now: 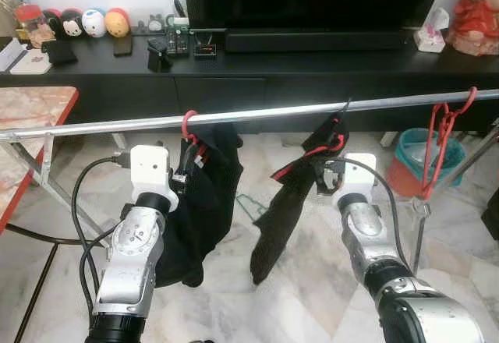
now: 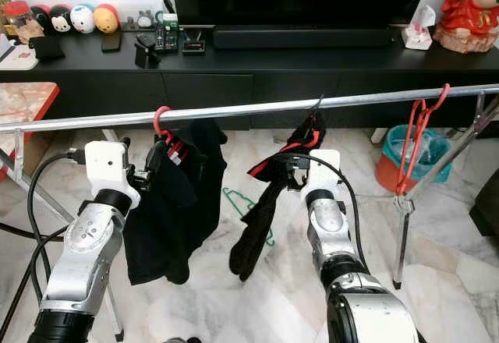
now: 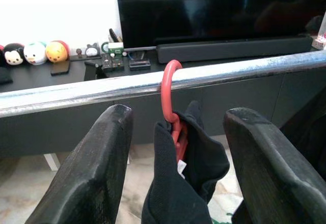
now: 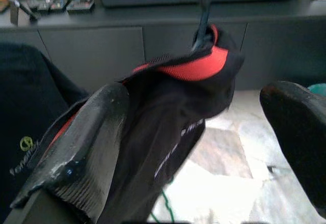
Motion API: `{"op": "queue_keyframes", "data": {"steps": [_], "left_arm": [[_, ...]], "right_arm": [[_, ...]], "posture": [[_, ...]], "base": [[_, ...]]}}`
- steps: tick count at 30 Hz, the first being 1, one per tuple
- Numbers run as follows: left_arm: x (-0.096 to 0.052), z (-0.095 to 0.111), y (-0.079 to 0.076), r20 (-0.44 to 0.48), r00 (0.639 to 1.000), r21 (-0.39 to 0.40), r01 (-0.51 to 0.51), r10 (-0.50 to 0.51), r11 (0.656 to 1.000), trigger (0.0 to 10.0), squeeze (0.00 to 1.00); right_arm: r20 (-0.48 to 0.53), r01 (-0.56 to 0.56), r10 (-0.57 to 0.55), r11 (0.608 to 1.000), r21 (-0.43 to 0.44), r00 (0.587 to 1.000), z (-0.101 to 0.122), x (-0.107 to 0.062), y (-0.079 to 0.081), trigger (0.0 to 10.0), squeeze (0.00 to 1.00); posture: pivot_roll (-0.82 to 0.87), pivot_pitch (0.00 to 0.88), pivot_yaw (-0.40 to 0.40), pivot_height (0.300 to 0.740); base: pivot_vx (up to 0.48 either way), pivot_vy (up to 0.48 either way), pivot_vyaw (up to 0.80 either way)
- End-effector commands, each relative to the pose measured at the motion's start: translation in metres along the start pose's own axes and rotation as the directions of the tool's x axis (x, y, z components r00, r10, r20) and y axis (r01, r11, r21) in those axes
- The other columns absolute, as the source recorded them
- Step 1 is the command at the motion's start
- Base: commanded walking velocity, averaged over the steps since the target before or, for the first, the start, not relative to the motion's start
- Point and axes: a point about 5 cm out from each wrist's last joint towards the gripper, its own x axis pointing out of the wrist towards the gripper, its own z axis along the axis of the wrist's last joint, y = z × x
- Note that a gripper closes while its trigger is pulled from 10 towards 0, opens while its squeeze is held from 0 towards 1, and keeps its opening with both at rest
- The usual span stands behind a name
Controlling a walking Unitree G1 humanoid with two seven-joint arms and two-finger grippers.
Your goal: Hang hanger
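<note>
Overhead, three hangers (two with garments) ride one rail (image 1: 257, 114); both claws gape.

— Head views from my station: even, soft indoor light, sharp throughout, with glare on the metal rail (image 1: 257, 114) and sheen on the marble floor (image 2: 452, 281).

— Wrist views?

— On the left wrist I note the white wall (image 3: 56, 10) blown out; near fingers (image 3: 91, 173) slightly soft. Right wrist: dimmer, fingers (image 4: 86, 152) blurred, bright floor patch overexposed.
</note>
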Motion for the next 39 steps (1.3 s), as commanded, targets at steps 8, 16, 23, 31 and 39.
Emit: {"op": "queue_keyframes", "data": {"steps": [8, 16, 23, 31, 39], "left_arm": [[-0.004, -0.004, -0.002, -0.004, 1.0, -0.026, -0.002, 0.002, 1.0, 10.0, 0.0], [-0.008, -0.01, -0.009, -0.021, 1.0, -0.039, 0.019, -0.02, 0.999, 10.0, 0.0], [-0.006, -0.01, -0.01, -0.018, 1.0, -0.031, 0.024, -0.025, 0.999, 10.0, 0.0], [-0.006, -0.009, -0.011, -0.02, 0.999, -0.03, 0.025, -0.026, 0.999, 10.0, 0.0], [-0.005, -0.005, -0.013, 0.006, 0.999, -0.019, 0.039, -0.039, 0.999, 10.0, 0.0]], "right_arm": [[0.155, -0.037, 0.029, 0.998, 0.049, 0.988, 0.009, -0.008, 0.011, 10.0, 0.0], [0.176, -0.065, 0.066, 0.998, -0.008, 0.982, -0.003, -0.022, 0.01, 10.0, 0.0], [0.173, -0.057, 0.058, 0.998, -0.011, 0.983, -0.003, -0.023, 0.009, 10.0, 0.0], [0.166, -0.056, 0.057, 0.998, -0.015, 0.984, -0.001, -0.021, 0.01, 10.0, 0.0], [0.154, -0.046, 0.048, 0.999, -0.017, 0.987, -0.002, -0.02, 0.009, 10.0, 0.0]], "posture": [[0.03, 0.06, -0.01, 0.74], [0.02, 0.049, -0.013, 0.74], [0.02, 0.053, -0.013, 0.74], [0.02, 0.063, -0.015, 0.74], [0.02, 0.067, -0.013, 0.74]], "base": [[0.0, 0.0, 0.0], [0.0, 0.075, 0.0], [0.0, 0.329, 0.0], [0.0, 0.368, 0.0], [0.0, 0.047, 0.0]]}}
